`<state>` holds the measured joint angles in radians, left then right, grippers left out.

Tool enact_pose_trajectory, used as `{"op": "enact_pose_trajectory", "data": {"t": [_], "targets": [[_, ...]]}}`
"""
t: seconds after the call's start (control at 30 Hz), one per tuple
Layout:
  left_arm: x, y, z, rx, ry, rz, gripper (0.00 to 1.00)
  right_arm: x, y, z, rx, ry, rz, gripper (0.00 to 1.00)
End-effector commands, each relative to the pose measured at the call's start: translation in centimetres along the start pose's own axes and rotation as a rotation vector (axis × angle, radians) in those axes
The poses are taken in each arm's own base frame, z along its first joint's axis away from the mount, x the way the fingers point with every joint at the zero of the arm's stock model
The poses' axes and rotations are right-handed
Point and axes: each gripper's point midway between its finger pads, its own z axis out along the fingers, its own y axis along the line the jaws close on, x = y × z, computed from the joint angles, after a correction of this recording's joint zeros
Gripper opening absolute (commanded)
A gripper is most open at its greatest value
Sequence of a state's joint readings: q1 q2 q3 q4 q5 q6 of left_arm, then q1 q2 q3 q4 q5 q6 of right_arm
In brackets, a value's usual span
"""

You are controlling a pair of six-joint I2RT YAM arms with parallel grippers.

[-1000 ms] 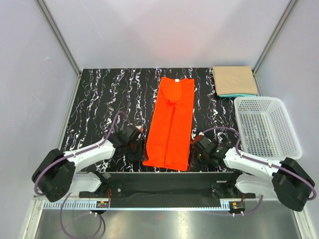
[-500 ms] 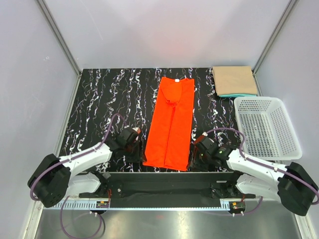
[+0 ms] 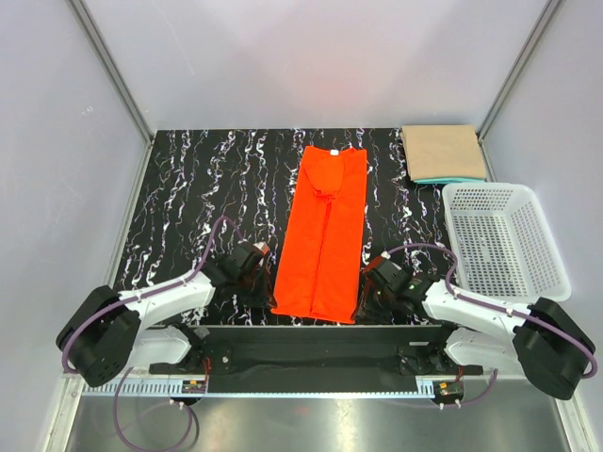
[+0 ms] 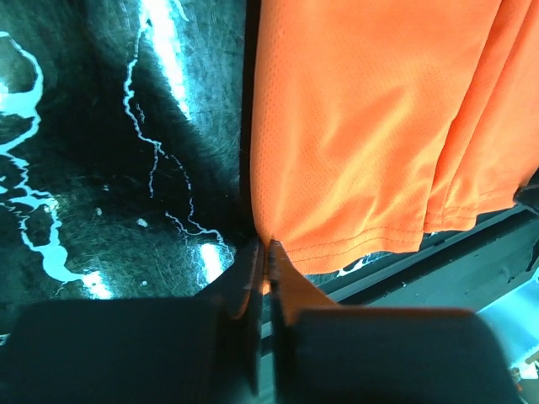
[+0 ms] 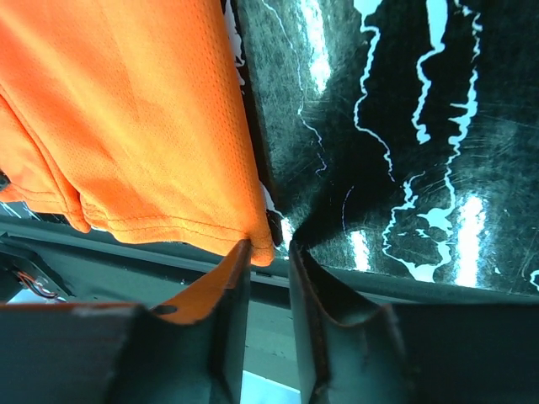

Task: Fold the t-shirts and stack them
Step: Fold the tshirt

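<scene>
Shirt (image 3: 322, 231): orange strip, long axis running near-to-far, hem nearest both arms.
Left gripper (image 4: 264, 249): jaws closed, seemingly pinching the left hem corner.
Right gripper (image 5: 268, 251): jaws narrowly apart, right hem corner at the gap, unclamped.
Next: right must close first.

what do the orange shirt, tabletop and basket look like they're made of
Orange shirt: probably thin synthetic knit, soft sheen, fine pinhole texture, stitched hem. Tabletop: glossy black with white veins and glare; stone or printed laminate, can't tell. Basket: likely moulded white plastic, regular perforated mesh.
</scene>
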<state>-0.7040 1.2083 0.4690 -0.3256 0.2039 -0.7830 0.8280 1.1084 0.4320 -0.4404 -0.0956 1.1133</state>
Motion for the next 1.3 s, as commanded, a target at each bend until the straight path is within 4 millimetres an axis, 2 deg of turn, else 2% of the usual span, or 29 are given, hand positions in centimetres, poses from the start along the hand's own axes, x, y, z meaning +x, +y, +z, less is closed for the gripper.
{"op": "enact_pose_trajectory", "data": {"t": [0.0,0.1,0.17,0.23,0.33,0.43,0.47,0.5,0.6,0.77,0.8,0.83,0.87,0.9,0.97,1.03,1.07,1.1,1.13,1.17,1.2,1.23,1.27], "targets": [[0.6,0.4,0.3,-0.014,0.018,-0.003,0.0,-0.2,-0.6,0.6,0.016,-0.016,0.019,0.27],[0.6,0.1,0.3,-0.002,0.017,0.001,0.0,-0.1,-1.0,1.1,0.035,-0.007,0.02,0.19],[0.6,-0.1,0.3,0.001,0.018,-0.001,0.0,0.0,-1.3,1.3,0.045,-0.001,0.02,0.07],[0.7,-0.5,0.1,0.011,0.021,0.001,0.0,0.0,-1.6,1.2,0.053,-0.005,0.019,0.0],[0.7,-1.3,-0.4,0.029,0.014,0.001,0.0,-0.2,-2.3,0.6,0.083,-0.021,0.015,0.0],[0.1,-2.7,-1.1,0.062,-0.006,-0.015,0.0,-0.7,-1.9,-0.8,0.081,-0.049,-0.006,0.0],[0.1,-3.1,-1.4,0.071,-0.001,-0.025,0.0,-1.0,-1.0,-1.4,0.053,-0.06,-0.022,0.0],[-0.5,-4.0,-1.8,0.092,-0.011,-0.022,0.0,-1.0,-0.8,-1.7,0.047,-0.059,-0.028,0.0],[-1.4,-5.0,-2.2,0.094,-0.012,-0.009,0.0,-1.3,0.3,-2.2,0.031,-0.058,-0.052,0.0],[-2.4,-5.7,-1.7,0.073,0.008,0.007,0.0,-2.5,1.6,-2.5,0.04,-0.081,-0.128,0.0],[-3.1,-6.4,-1.8,0.084,-0.001,0.011,0.0,-2.8,2.0,-2.6,0.038,-0.086,-0.139,0.0],[-3.4,-6.6,-1.7,0.084,0.004,0.014,0.0,-3.4,1.8,-2.5,0.064,-0.104,-0.157,0.0],[-3.7,-6.5,-1.3,0.074,0.016,0.005,0.0,-4.0,2.8,-2.8,0.052,-0.118,-0.167,0.0],[-4.6,-7.2,-1.5,0.083,0.005,0.009,0.0,-4.6,3.0,-3.0,0.051,-0.128,-0.168,0.0],[-5.8,-6.6,-1.2,0.049,0.005,-0.003,0.0,-6.0,4.0,-3.4,0.052,-0.144,-0.197,0.0],[-7.5,-7.2,-1.6,0.05,-0.013,0.004,0.0,-7.7,4.0,-3.4,0.077,-0.158,-0.223,0.0],[-8.4,-6.7,-1.4,0.036,-0.013,-0.015,0.0,-8.8,4.8,-4.0,0.071,-0.176,-0.233,0.0],[-10.0,-7.6,-1.9,0.051,-0.041,-0.009,0.0,-9.6,5.0,-4.1,0.08,-0.182,-0.244,0.0],[-10.7,-7.6,-2.0,0.047,-0.047,0.002,0.0,-11.2,5.4,-4.4,0.089,-0.2,-0.264,0.0],[-11.9,-7.3,-1.8,0.043,-0.051,-0.01,0.0,-12.1,5.6,-4.5,0.094,-0.207,-0.278,0.0],[-13.6,-8.3,-2.3,0.069,-0.078,0.008,0.0,-12.9,5.9,-4.6,0.093,-0.211,-0.289,0.0],[-14.6,-8.6,-2.3,0.076,-0.085,0.033,0.0,-13.7,5.8,-4.2,0.113,-0.201,-0.31,0.0],[-15.7,-8.0,-1.6,0.072,-0.071,0.019,0.0,-15.3,6.7,-4.9,0.097,-0.228,-0.306,0.0]]}}
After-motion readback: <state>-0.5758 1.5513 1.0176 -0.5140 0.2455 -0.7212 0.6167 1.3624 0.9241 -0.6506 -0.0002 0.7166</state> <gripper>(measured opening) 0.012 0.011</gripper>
